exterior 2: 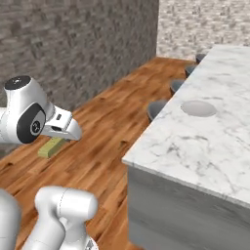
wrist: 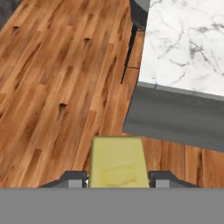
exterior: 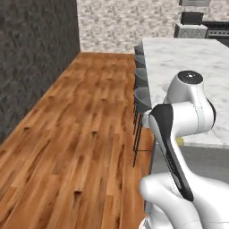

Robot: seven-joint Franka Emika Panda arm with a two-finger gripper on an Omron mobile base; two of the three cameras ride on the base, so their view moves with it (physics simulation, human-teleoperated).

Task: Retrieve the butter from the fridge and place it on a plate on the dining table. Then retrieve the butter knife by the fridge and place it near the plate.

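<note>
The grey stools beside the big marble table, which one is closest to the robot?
The round grey stool at the near end of the row along the white marble table; the other stools sit farther back toward the stone wall.

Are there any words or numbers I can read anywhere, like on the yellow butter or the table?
None: no words, numbers or signs can be read. The butter in the gripper has only a faint blurred mark, too vague to read. The dining table and plate are plain.
</note>
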